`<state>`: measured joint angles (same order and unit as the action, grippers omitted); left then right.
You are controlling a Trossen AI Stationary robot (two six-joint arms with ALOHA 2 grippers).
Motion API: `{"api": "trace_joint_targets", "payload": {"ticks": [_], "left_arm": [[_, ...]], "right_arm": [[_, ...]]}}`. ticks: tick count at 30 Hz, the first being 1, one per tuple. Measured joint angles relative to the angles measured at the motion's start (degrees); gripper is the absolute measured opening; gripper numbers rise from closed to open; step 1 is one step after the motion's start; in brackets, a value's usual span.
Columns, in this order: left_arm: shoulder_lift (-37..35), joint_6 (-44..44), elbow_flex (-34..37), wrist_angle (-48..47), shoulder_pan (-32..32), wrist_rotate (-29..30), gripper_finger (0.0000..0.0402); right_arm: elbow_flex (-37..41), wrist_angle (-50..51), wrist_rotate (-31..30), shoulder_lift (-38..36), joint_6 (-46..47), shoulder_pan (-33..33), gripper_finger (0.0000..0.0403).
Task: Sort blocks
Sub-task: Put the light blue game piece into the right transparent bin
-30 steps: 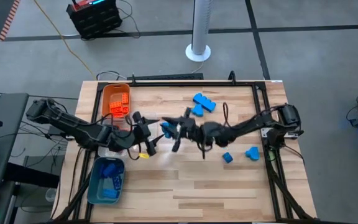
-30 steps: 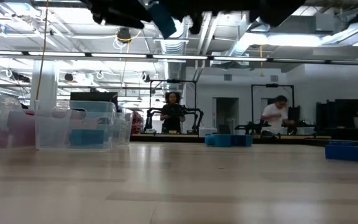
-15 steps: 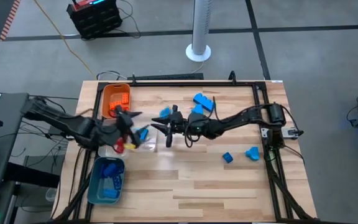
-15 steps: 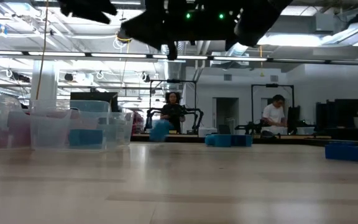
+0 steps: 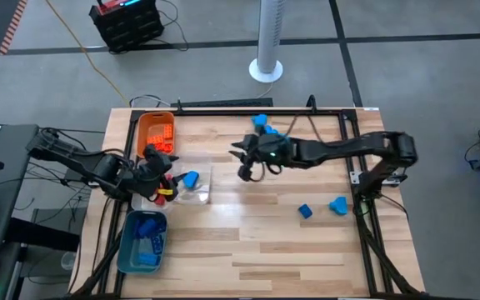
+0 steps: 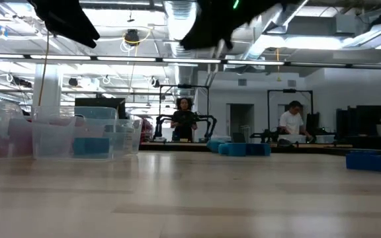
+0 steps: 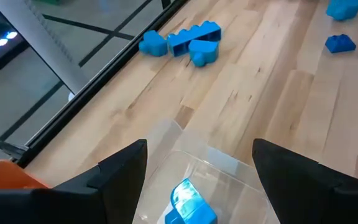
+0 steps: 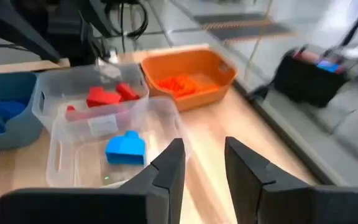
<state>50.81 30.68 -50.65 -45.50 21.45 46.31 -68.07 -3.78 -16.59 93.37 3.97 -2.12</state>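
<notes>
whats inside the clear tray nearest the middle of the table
One blue block lies on the floor of that clear tray; nothing else shows in it. The neighbouring clear tray holds red blocks, partly hidden by its wall.

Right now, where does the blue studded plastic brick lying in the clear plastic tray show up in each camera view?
High view: the blue studded plastic brick lies left of centre, in the clear plastic tray.
Low view: cannot be told apart behind the tray walls.
Left wrist view: at the bottom edge, between that arm's fingers.
Right wrist view: lower left, inside the tray.
Shared landmark: the orange plastic tray beside it.
</notes>
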Motion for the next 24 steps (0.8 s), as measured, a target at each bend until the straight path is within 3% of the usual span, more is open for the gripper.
{"api": "trace_joint_targets", "payload": {"ticks": [3, 10, 18, 24], "left_arm": [[0.00, -0.44, 0.00, -0.16, 0.18, 0.46, 0.0286], [0.02, -0.81, 0.00, 0.01, 0.18, 0.50, 0.0286], [1.36, -0.79, 0.00, 0.68, 0.18, 0.34, 0.0286], [3.74, -0.22, 0.02, 1.08, 0.28, -4.36, 0.0286]], "right_arm": [[-0.17, 4.99, -7.10, -4.48, -2.14, 2.72, 0.0121], [-0.13, 21.61, -8.73, -10.31, 2.24, 1.33, 0.0131], [-0.07, 40.63, -8.01, -4.87, 6.54, -8.08, 0.0185], [-0.02, 44.78, -2.44, 1.63, 2.19, -16.35, 0.0240]]}}
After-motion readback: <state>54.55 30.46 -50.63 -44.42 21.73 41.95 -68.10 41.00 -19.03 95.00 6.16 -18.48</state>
